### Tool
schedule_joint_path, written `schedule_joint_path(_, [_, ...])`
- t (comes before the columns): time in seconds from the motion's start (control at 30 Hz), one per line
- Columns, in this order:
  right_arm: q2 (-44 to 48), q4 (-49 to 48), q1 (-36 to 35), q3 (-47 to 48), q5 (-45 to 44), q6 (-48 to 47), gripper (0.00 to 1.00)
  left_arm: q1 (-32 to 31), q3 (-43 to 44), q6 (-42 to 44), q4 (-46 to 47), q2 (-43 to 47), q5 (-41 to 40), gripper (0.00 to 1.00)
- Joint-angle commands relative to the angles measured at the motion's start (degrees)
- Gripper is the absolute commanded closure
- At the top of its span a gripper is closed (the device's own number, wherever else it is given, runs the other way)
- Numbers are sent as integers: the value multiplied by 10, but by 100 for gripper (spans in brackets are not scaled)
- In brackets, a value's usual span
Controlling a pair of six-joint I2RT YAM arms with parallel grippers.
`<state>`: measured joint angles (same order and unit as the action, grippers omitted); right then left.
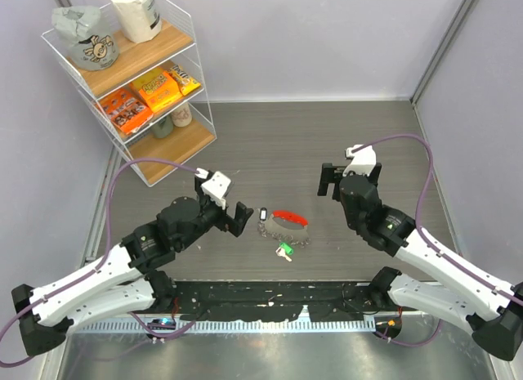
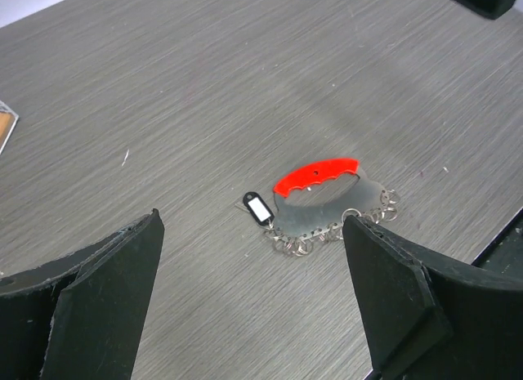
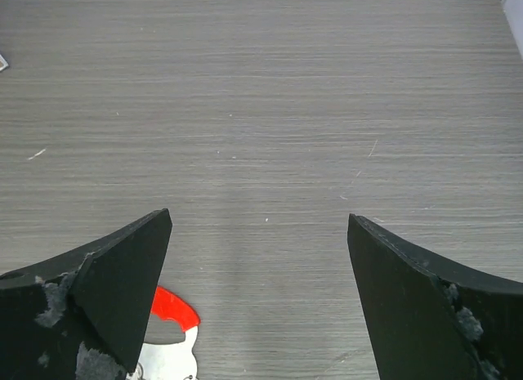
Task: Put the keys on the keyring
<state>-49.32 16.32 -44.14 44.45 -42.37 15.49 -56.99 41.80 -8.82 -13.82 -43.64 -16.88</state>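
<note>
The keyring (image 1: 288, 223) lies on the table between the arms: a red arc on top, a silvery plate and a row of small metal rings below. It shows in the left wrist view (image 2: 327, 202) and partly in the right wrist view (image 3: 170, 331). A black key tag (image 1: 263, 214) with a white label lies at its left end (image 2: 258, 208). A green key (image 1: 284, 250) lies just in front of it. My left gripper (image 1: 231, 212) is open and empty, left of the keyring. My right gripper (image 1: 328, 181) is open and empty, to its right and behind.
A wire shelf (image 1: 135, 78) with snack packs and bags stands at the back left. Purple cables (image 1: 425, 184) loop from both arms. A black rail (image 1: 270, 302) runs along the near table edge.
</note>
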Motion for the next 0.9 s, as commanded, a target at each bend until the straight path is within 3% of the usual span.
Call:
schedule_joint_path(0.0, [-15, -54, -1, 1, -36, 7, 4, 0, -19, -12, 43, 22, 22, 0])
schedule_joint_path(0.1, [-54, 31, -1, 47, -101, 28, 5, 0, -18, -14, 29, 22, 33, 0])
schedule_joint_path(0.4, [-67, 61, -1, 47, 48, -14, 4, 0, -40, -15, 20, 33, 61, 0])
schedule_joint_path(0.6, [-51, 115, -4, 42, 82, 17, 0, 0, -63, -19, 21, 39, 88, 0])
schedule_joint_path(0.77, [-30, 123, -7, -3, 133, 58, 10, 0, -70, -17, 31, 44, 116, 0])
schedule_joint_path(0.87, [-38, 123, -8, -40, 174, 82, 20, -1, -74, -11, 43, 44, 131, 0])
